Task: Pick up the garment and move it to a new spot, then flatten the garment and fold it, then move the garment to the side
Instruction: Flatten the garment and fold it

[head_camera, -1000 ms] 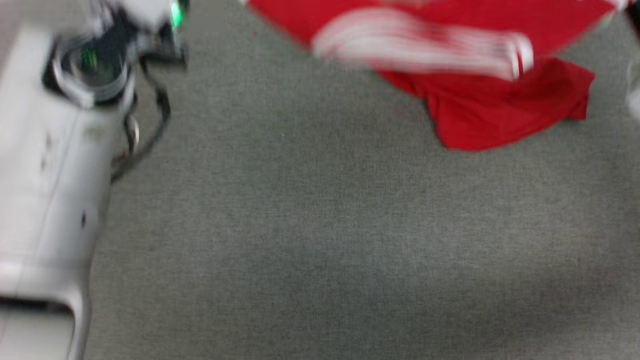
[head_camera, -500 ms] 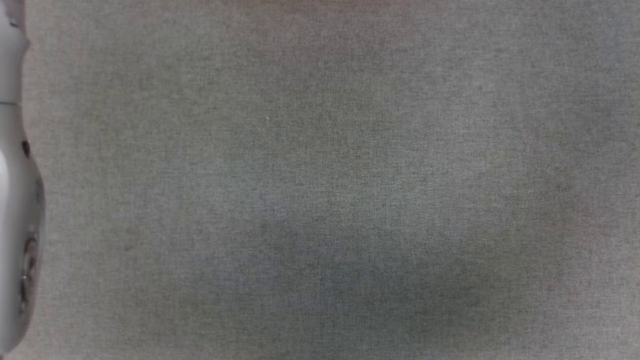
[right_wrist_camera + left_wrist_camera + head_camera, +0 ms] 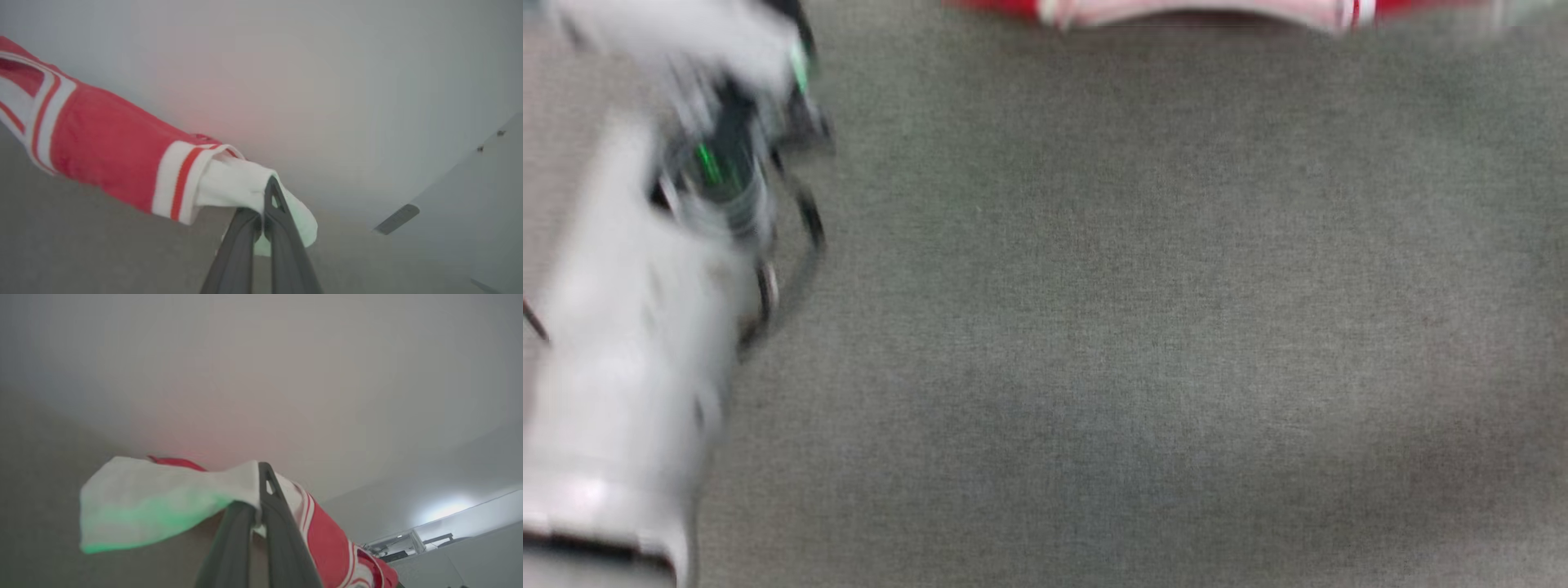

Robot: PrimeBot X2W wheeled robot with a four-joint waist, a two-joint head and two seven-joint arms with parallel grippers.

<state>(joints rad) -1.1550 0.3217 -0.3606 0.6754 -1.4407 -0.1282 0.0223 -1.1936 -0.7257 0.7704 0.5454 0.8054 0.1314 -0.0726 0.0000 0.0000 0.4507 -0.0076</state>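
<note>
Finds, from the left wrist, the left pincer (image 3: 255, 498) clenched on the garment (image 3: 163, 498), with soft white sleeve cloth bunched on one side of the dark fingers and red cloth with striped trim trailing off the other. Finds, from the right wrist, the right pincer (image 3: 261, 204) likewise clamped on a white sleeve end, with the red body and a red-and-white banded cuff stretching away toward that view's upper left. Notes a green tint on the white cloth in both wrist views. Sees from the head neither grip, only a blurred red-and-white strip of the garment (image 3: 1192, 8) at the top edge, the pale left forearm (image 3: 629, 343) at lower left, and the bench (image 3: 1094, 327), a flat grey woven surface. Compared with half a second ago, records the strip and most of the forearm as newly in frame; the grey surface has stayed nearly in place, so puts this down to arm movement. Cannot read lettering or number anywhere.
</note>
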